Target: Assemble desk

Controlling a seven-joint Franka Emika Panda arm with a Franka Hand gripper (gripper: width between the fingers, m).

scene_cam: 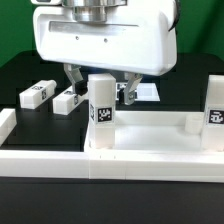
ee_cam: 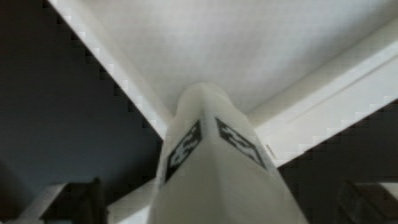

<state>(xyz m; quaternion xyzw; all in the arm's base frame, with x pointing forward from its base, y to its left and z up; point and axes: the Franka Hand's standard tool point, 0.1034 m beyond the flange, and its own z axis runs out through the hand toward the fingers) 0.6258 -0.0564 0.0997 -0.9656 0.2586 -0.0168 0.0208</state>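
Note:
The white tabletop (scene_cam: 150, 128) lies flat on the black table. One leg block (scene_cam: 101, 112) with a black-white tag stands upright at its corner towards the exterior view's left. A second leg (scene_cam: 215, 108) stands upright at the right corner. Two more legs (scene_cam: 35, 95) (scene_cam: 67, 101) lie loose on the table at the left. My gripper (scene_cam: 101, 92) hangs over the first leg, with its fingers (scene_cam: 74, 82) spread on either side and a gap to the leg. In the wrist view the leg (ee_cam: 217, 150) rises between the dark fingers (ee_cam: 68, 203), with the tabletop (ee_cam: 249, 45) beyond.
A long white border rail (scene_cam: 45, 160) runs along the front. A flat white sheet (scene_cam: 147, 92) lies behind the gripper.

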